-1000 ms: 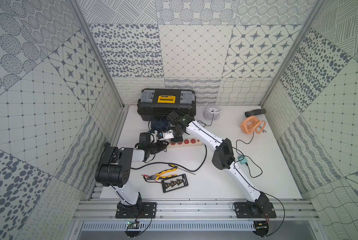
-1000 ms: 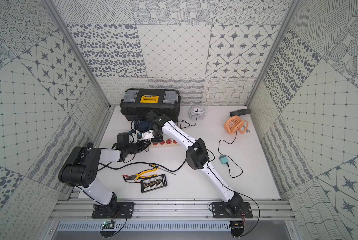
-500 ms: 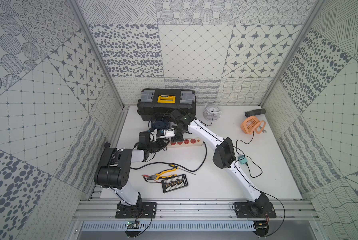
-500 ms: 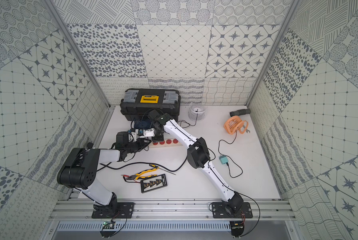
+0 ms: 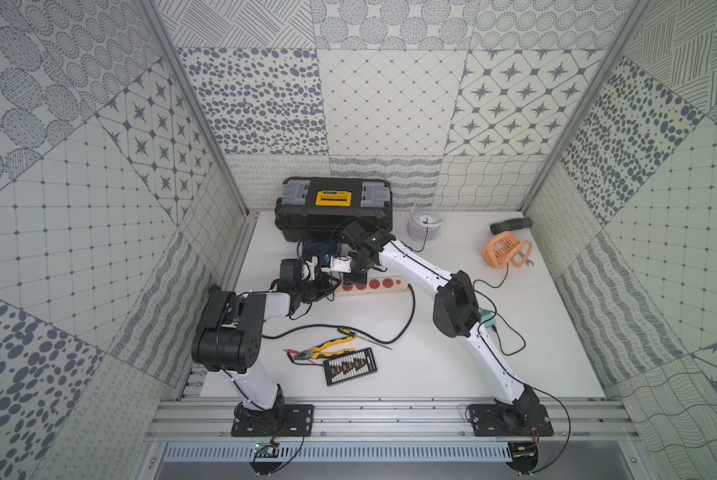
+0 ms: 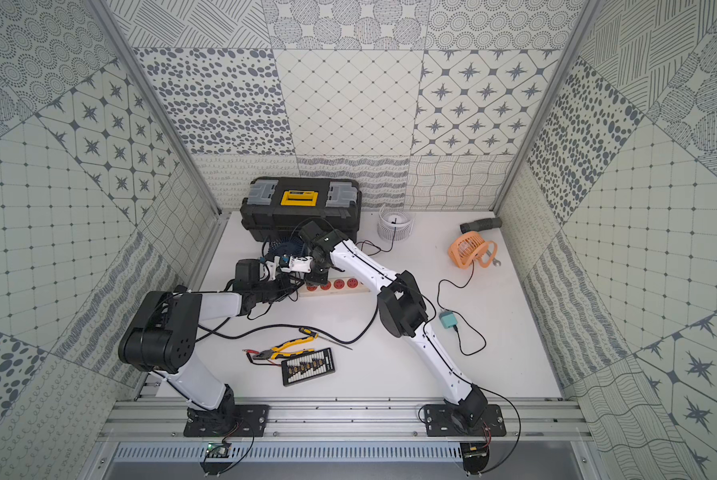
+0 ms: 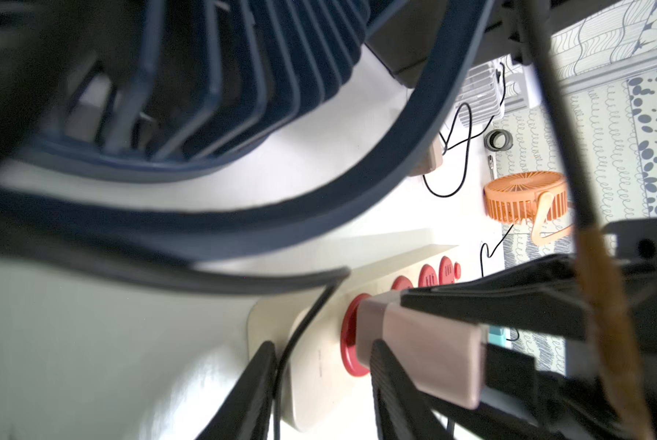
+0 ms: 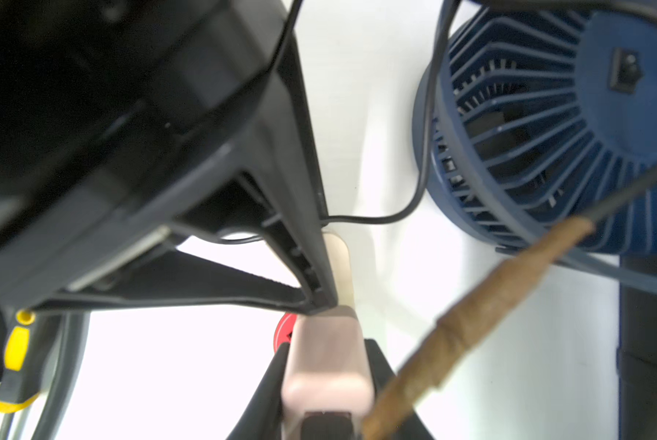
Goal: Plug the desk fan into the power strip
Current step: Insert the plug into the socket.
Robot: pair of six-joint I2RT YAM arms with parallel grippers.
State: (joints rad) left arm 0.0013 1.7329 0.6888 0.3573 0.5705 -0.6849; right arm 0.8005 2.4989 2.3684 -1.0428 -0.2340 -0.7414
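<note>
Where both top views look down on the table, the power strip (image 5: pixel 397 284) lies in front of the black toolbox (image 5: pixel 333 208), just beside the blue desk fan (image 5: pixel 318 249). The right gripper (image 5: pixel 357 272) and left gripper (image 5: pixel 327 287) crowd over the end away from its thick cord, too tangled there to read any fingers. In the left wrist view the left fingers (image 7: pixel 250 396) stand spread to either side of the strip's end; whether they press on it I cannot tell. The pinkish plug (image 7: pixel 425 354) meets the end socket (image 7: pixel 347 343) face-on. In the right wrist view the right fingers (image 8: pixel 266 396) pinch that plug by its two flanks. Whether the prongs are fully home is hidden, so I judge the step to be seating: push straight along the plug's axis, no rocking, with the left arm bracing the strip against sliding — and mind the thin fan cord (image 8: pixel 422 179) looped close by.
</note>
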